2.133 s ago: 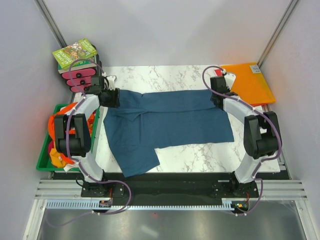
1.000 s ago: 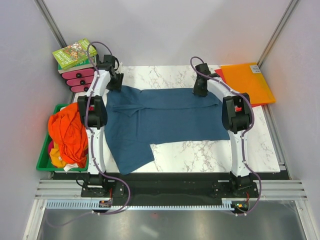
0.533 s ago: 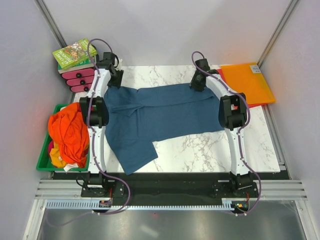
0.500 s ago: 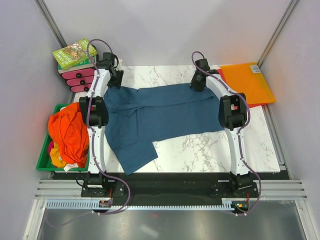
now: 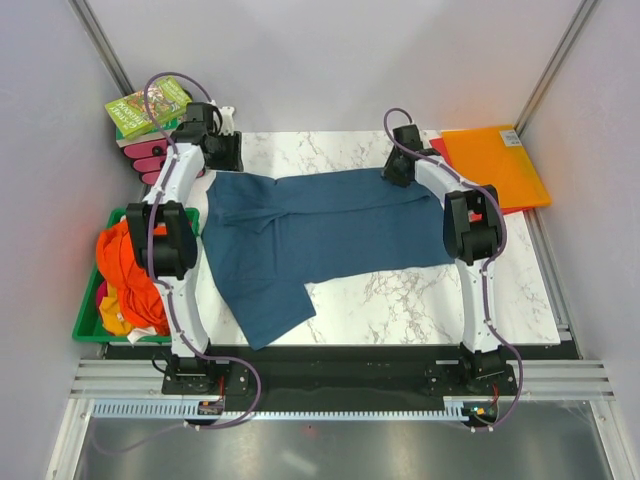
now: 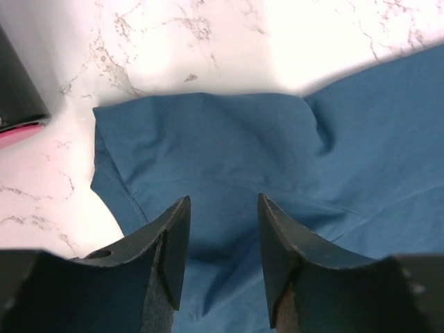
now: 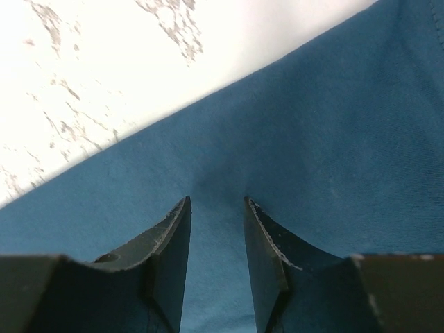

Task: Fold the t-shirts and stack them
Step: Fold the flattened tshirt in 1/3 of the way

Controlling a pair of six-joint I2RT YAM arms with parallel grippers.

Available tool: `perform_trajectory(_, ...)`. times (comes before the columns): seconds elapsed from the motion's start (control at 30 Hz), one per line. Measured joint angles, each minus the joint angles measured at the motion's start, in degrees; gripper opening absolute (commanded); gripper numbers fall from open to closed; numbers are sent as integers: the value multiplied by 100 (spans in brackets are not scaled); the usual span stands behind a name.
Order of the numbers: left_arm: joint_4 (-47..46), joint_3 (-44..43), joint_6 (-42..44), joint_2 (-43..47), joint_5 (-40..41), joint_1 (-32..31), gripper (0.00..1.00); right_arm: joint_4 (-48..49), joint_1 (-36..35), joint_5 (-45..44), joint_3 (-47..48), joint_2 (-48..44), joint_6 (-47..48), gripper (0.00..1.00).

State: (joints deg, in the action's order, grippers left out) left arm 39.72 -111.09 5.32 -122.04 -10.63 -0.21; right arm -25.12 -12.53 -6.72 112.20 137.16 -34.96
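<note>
The dark teal-blue t-shirt lies spread flat across the marble table, with one sleeve reaching toward the near edge. My left gripper is at the shirt's far left corner. In the left wrist view it is open well above the cloth, near the corner edge. My right gripper is at the shirt's far right edge. In the right wrist view it is open, with flat cloth showing between its jaws. Bright orange shirts are heaped in a green bin at the left.
An orange folder on a red one lies at the back right corner. A book rests on pink and black boxes at the back left, close to my left gripper; their edge shows in the left wrist view. Grey walls enclose the table.
Both grippers moved from the shirt's sides to its far edge, and the far edge went back with them. In the last half second the left arm swung outward to the left; the shirt stayed put.
</note>
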Motion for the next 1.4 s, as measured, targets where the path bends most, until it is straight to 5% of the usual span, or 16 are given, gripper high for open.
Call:
perform_trajectory(0.07, -181, 260, -11, 184, -55, -24, 27, 120, 0, -68, -254, -140, 39, 44)
perform_trajectory(0.1, -243, 374, -26, 210, -57, -26, 11, 164, 0, -111, -361, -208, 57, 44)
perform_trajectory(0.17, -299, 621, -57, 166, -50, -31, 2, 251, -9, -221, -643, -372, 136, 42)
perform_trajectory(0.47, -131, 894, -35, -654, 96, -35, 2, 229, -92, -625, -857, -514, 437, 40)
perform_trajectory(1.1, 1486, -2166, -31, -2312, 177, -142, 14, 203, -59, -881, -1620, -992, 229, 43)
perform_trajectory(1.4, 1604, -2771, 50, -2638, 345, -186, 26, -181, 17, -868, -975, -660, 227, 47)
